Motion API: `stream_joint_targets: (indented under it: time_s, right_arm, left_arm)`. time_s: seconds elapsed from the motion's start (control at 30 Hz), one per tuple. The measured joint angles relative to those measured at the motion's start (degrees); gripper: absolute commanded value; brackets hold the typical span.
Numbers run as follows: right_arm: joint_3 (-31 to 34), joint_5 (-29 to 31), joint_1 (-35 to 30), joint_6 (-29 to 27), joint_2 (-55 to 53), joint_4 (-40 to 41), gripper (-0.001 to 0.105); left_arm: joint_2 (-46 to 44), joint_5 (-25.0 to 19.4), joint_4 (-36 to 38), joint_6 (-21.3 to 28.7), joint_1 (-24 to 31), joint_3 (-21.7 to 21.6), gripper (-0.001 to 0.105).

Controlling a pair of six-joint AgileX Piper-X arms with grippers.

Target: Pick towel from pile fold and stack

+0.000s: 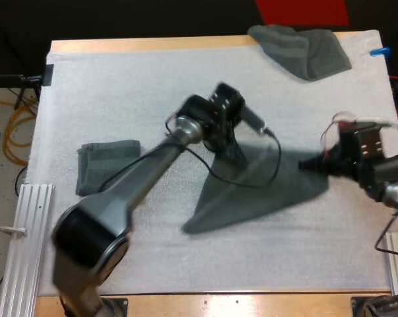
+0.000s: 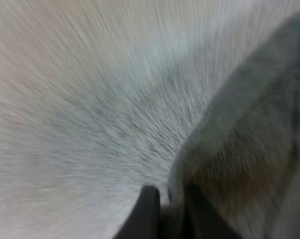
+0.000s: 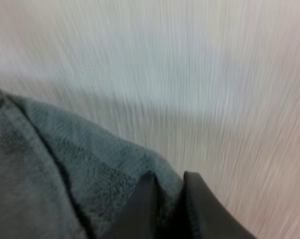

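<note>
Where the two arms meet over the white mat (image 1: 119, 86), a dark grey-green towel (image 1: 251, 191) is drawn out into a rough triangle between them, mid-mat. On the left gripper (image 2: 170, 211), fingers pinch the towel's edge, cloth pressed between them. On the right gripper (image 3: 165, 201), fingers are clamped on another corner, cloth bunched in the gap. High view: left gripper at the towel's far corner, right gripper at its right-hand corner. A folded towel (image 1: 107, 166) lies flat near the mat's left edge, well apart. A crumpled towel (image 1: 301, 47) sits at the mat's far right corner.
</note>
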Motion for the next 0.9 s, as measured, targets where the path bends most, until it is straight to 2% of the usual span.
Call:
stream_joint_targets:
  time_s: [0.2,0.3,0.4,0.53,0.7,0.9]
  right_arm:
    - [-7.1,1.4,0.0,-7.7,-11.3,-2.6,0.000]
    - [-7.5,-3.2,0.0,-11.5,-16.8,-2.9,0.000]
    - [-7.3,-4.4,0.2,-12.9,-20.4,-2.9,0.000]
    - [-7.1,-5.0,0.5,-12.4,-21.0,-2.6,0.000]
    - [-7.1,-6.5,2.6,-7.8,-24.5,-0.5,0.000]
    - [-8.6,-6.6,8.7,-4.7,-29.9,10.0,0.000]
  left_arm:
    - [-17.0,0.0,-0.4,0.0,0.8,-1.9,0.000]
    - [-24.9,0.0,-1.0,0.2,0.9,-1.6,0.000]
    - [-31.0,0.0,-2.1,0.4,1.3,-0.2,0.000]
    - [-33.6,0.6,-1.6,0.4,2.1,2.3,0.000]
    - [-34.9,0.4,5.7,0.4,1.6,3.5,0.000]
    - [-40.4,0.4,11.3,-2.0,0.7,5.2,0.000]
